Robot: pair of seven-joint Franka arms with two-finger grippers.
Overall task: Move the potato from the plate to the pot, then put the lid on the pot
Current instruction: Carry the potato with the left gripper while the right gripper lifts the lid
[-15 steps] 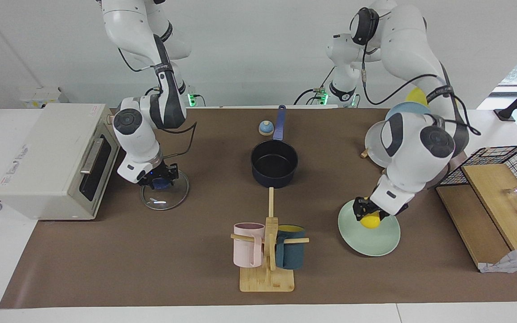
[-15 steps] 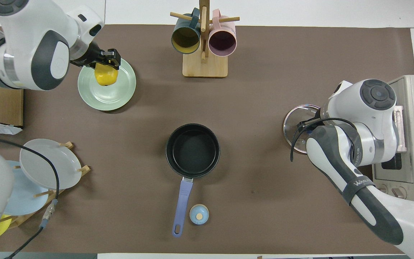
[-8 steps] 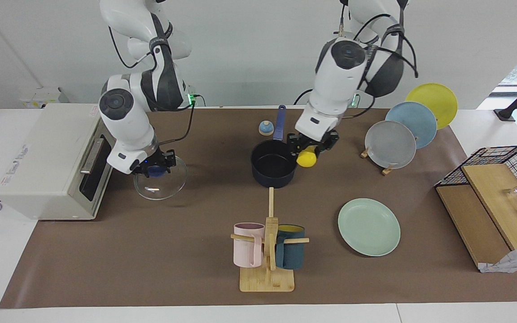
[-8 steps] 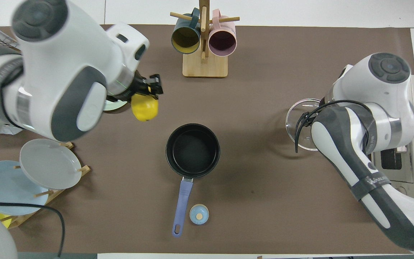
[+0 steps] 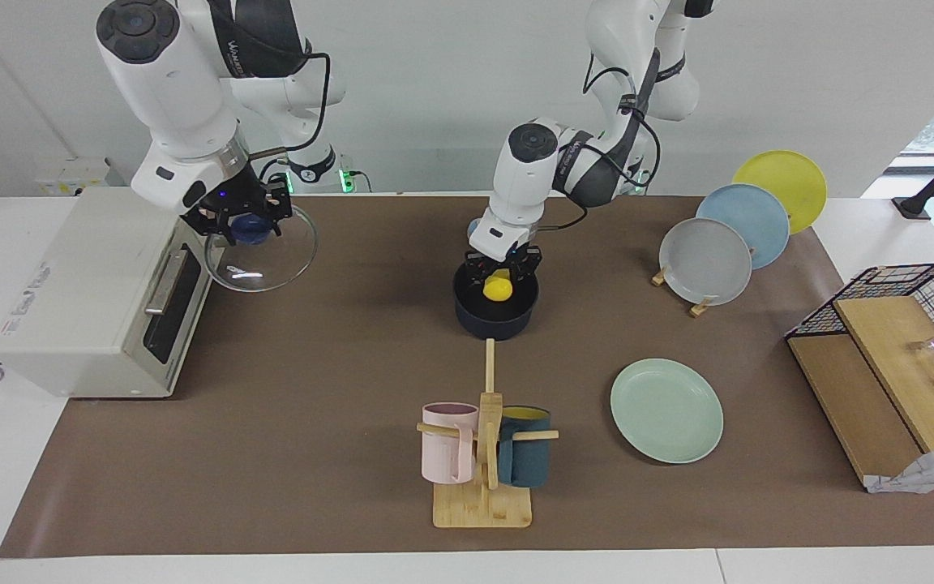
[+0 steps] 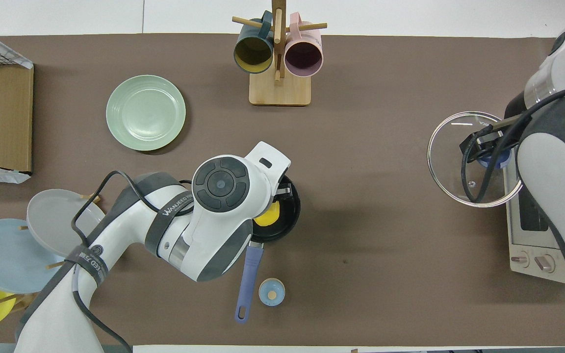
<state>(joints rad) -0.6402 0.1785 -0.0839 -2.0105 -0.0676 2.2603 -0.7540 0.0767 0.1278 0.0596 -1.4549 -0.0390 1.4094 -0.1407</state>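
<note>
The yellow potato [image 5: 499,289] [image 6: 269,215] hangs low inside the dark navy pot [image 5: 493,322] [image 6: 290,221] at mid-table. My left gripper [image 5: 503,272] is shut on it from above, and in the overhead view the left wrist hides the fingers. The mint-green plate [image 5: 666,410] [image 6: 145,112] lies bare, farther from the robots and toward the left arm's end. My right gripper [image 5: 245,225] [image 6: 491,154] is shut on the blue knob of the glass lid [image 5: 260,264] [image 6: 451,164]. It holds the lid tilted in the air in front of the toaster oven.
A toaster oven [image 5: 86,292] [image 6: 537,230] stands at the right arm's end. A mug rack [image 5: 483,454] is farther out than the pot. A small bell [image 6: 271,292] lies beside the pot's handle [image 6: 249,274]. Upright plates [image 5: 706,259] and a wire basket [image 5: 905,316] stand at the left arm's end.
My left gripper lifted the potato off the plate, carried it across and lowered it into the pot. My right gripper raised the lid from the table into the air.
</note>
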